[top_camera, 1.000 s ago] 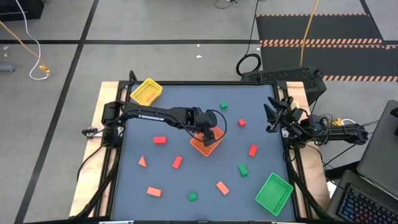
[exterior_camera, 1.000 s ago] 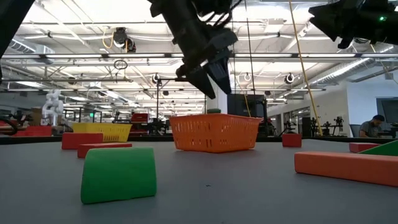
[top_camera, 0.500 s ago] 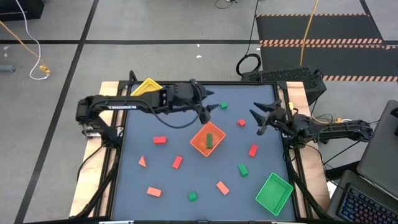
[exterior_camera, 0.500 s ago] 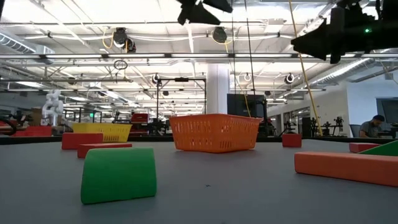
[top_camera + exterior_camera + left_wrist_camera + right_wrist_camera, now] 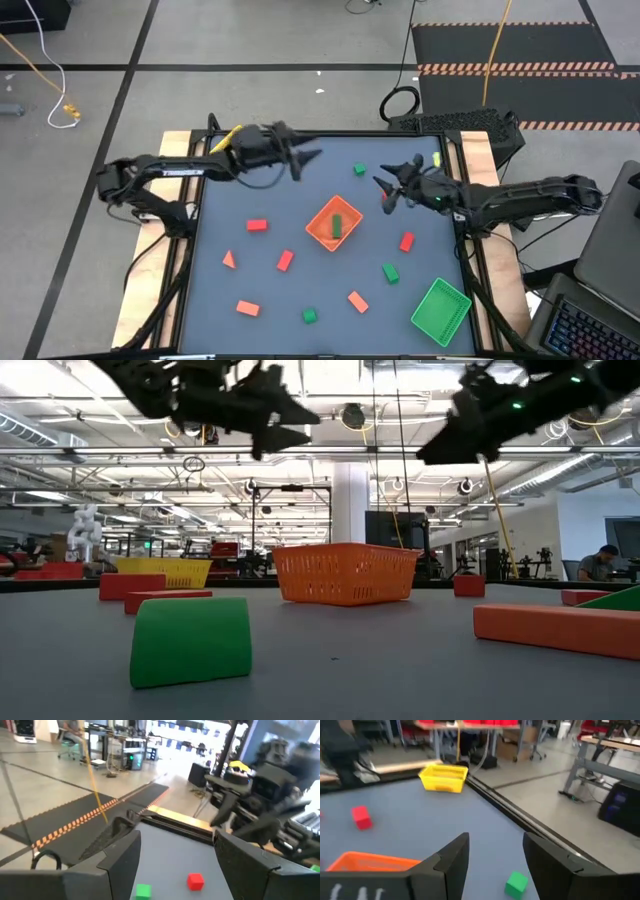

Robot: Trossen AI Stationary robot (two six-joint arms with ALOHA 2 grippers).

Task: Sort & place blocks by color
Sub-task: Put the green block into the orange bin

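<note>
Red and green blocks lie scattered on the dark table; among them are a green cube (image 5: 360, 170), a green brick (image 5: 390, 272) and a red brick (image 5: 257, 226). One green block (image 5: 337, 222) lies inside the orange tray (image 5: 322, 232). My left gripper (image 5: 312, 158) hangs open in the air near the table's far edge, between the yellow tray (image 5: 232, 140) and the green cube. My right gripper (image 5: 382, 190) is open too, raised just right of the orange tray. In the left wrist view the green cube (image 5: 143, 891) and a red cube (image 5: 195, 880) show past the open fingers.
The green tray (image 5: 440, 310) sits at the near right corner and the yellow tray at the far left corner. More red blocks (image 5: 285, 261) (image 5: 357, 300) and a green one (image 5: 310, 316) lie across the near half. A laptop stands off the table's right side.
My left gripper stood over the orange tray, then rose and drew back toward the far left corner. A green block now shows lying in that tray. My right gripper has reached from the right edge toward the table's middle, still moving beside the orange tray.
</note>
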